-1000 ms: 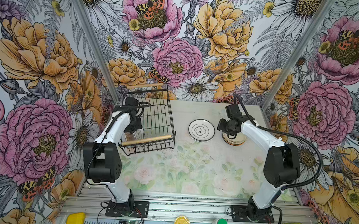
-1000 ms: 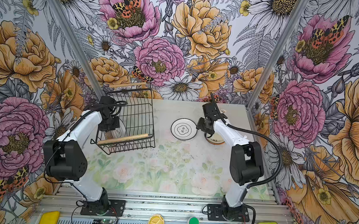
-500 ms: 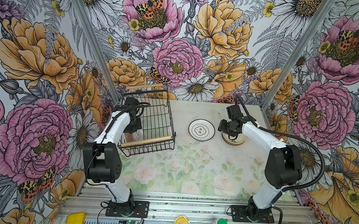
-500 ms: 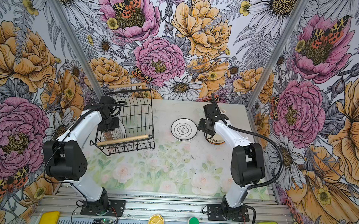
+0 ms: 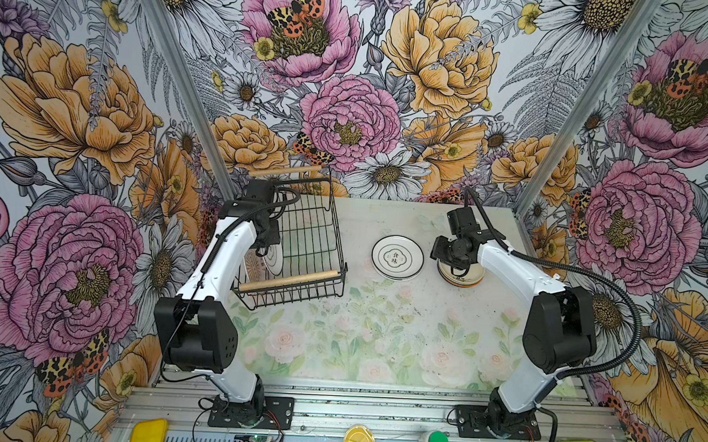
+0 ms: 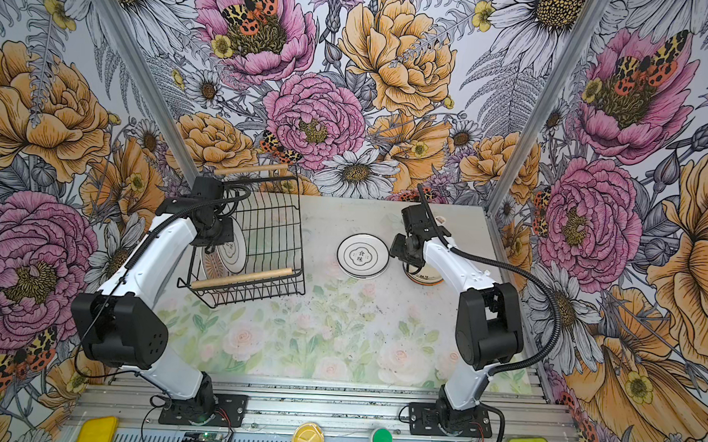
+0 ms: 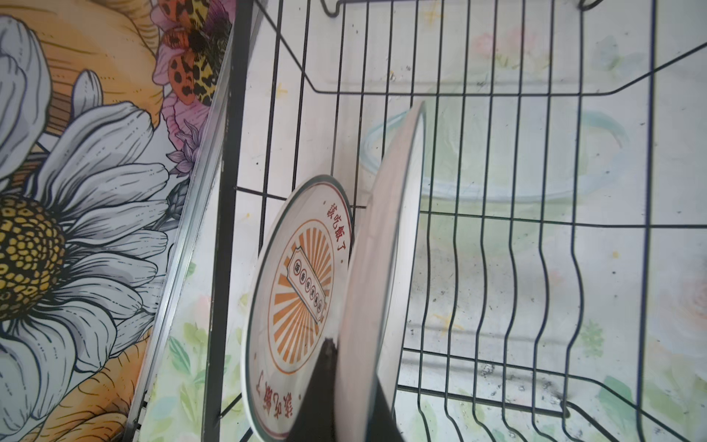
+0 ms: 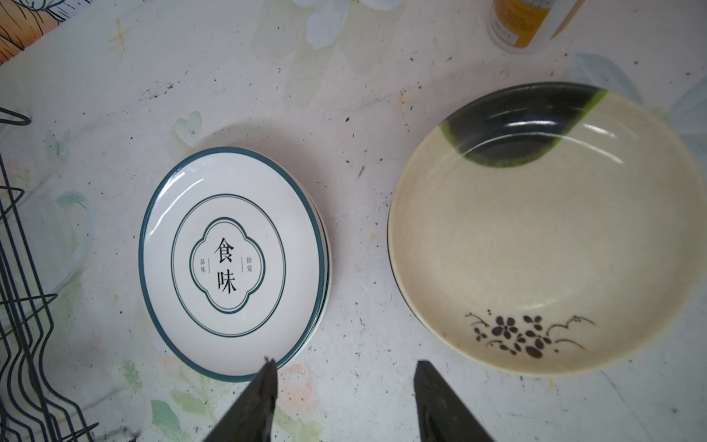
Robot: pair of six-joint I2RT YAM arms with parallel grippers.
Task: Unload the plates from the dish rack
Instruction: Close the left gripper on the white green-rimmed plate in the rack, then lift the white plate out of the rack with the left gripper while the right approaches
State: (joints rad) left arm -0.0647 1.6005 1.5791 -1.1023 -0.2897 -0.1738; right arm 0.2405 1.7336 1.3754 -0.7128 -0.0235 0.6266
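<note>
While my left gripper (image 7: 354,367) pinches the rim of a white plate (image 7: 386,245) standing on edge inside the dish rack (image 5: 289,281), an orange sunburst plate (image 7: 298,291) stands just beside it, nearer the rack's side wall. Well apart from the rack, my right gripper (image 8: 344,377) hangs with jaws apart and empty, between the character plate (image 8: 229,264) and the cream floral plate (image 8: 543,237).

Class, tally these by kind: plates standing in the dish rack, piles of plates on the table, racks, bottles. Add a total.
Plates standing in the dish rack: 2 (sunburst plate, white plate)
Piles on the table: 2 (character-plate pile, floral-plate pile)
Racks: 1
Bottles: 1
Total: 6
</note>
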